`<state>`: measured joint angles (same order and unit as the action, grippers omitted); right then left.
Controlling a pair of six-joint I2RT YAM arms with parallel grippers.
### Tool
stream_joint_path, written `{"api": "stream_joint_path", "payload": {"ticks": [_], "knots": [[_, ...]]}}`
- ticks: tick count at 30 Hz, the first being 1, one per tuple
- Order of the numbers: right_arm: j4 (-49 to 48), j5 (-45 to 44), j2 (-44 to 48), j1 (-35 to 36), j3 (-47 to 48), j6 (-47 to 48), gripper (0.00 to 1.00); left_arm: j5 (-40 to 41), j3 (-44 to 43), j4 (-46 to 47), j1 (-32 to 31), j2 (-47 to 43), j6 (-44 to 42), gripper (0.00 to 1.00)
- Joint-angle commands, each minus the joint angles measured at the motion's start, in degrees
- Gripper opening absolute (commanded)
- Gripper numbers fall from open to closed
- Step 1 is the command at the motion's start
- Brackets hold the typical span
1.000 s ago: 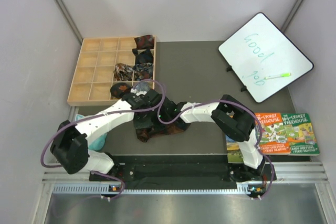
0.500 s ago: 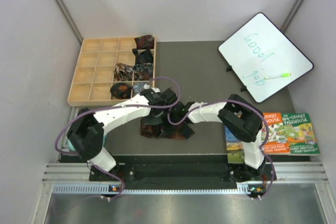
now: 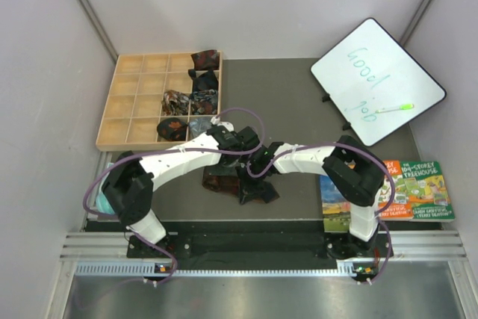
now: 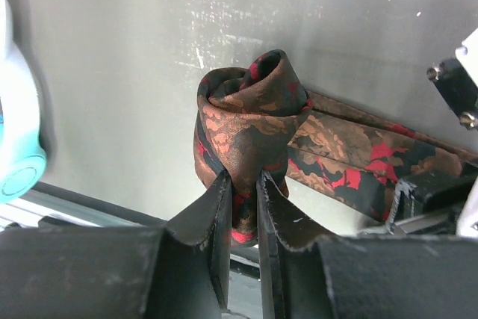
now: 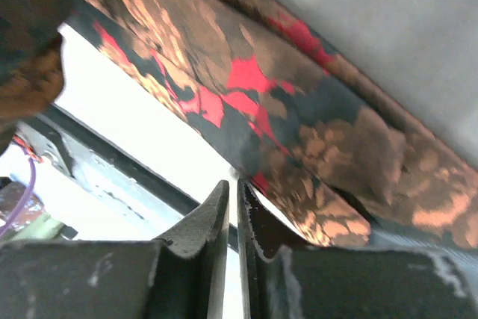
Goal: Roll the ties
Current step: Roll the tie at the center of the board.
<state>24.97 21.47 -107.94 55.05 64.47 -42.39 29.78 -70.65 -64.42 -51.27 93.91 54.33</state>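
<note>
- The tie [image 4: 250, 121] is smooth woven cloth with a slight sheen, black-brown with a rust-orange leaf-like print and red flecks. One end is wound into a loose upright coil, and the rest runs off as a flat strip.
- It lies near the front middle of the dark grey matte surface [image 3: 299, 95], between the two arms, partly lifted.
- The left hand [image 4: 240, 181] is narrowed onto the coil, its black ridged fingers [image 4: 216, 214] pinching the lower folds of the tie. Its arm reaches in from the left with the elbow bent.
- The right hand [image 5: 233, 184] is closed to a slit and nips the lower edge of the strip, which stretches taut above it. Its arm curves in from the right, wrist turned toward the left hand.
- The rolled ties [image 3: 196, 95] sit as small bundles in the right-hand cells of a pale wooden grid tray [image 3: 138, 84] at the far left.
- A teal, rounded headphone cup [image 4: 19, 147] shows blurred at the left edge of the left wrist view.
</note>
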Motion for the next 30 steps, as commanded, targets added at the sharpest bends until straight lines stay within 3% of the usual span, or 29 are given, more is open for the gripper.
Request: {"api": "stream_joint_path", "payload": {"ticks": [1,7,12,21,30], "knots": [[-0.72,-2.58,5.2,0.15,4.08,4.86,0.13,3.27,1.31,-8.79,-0.5,1.63,-1.5,0.09],[0.86,-1.35,2.3,0.15,6.98,5.48,0.2,-0.42,2.89,-3.08,1.6,-4.69,-5.36,0.09],[0.7,1.1,0.01,-0.46,8.22,4.69,0.26,0.37,3.06,-4.48,2.83,-6.8,-5.9,0.09],[0.25,4.54,-0.87,-2.05,8.57,4.51,0.29,-3.32,5.26,-1.15,6.0,-13.56,-9.67,0.09],[-0.01,4.54,4.13,-7.32,3.83,3.98,0.32,-3.77,6.4,-0.97,6.7,-11.29,-11.17,0.08]]}}
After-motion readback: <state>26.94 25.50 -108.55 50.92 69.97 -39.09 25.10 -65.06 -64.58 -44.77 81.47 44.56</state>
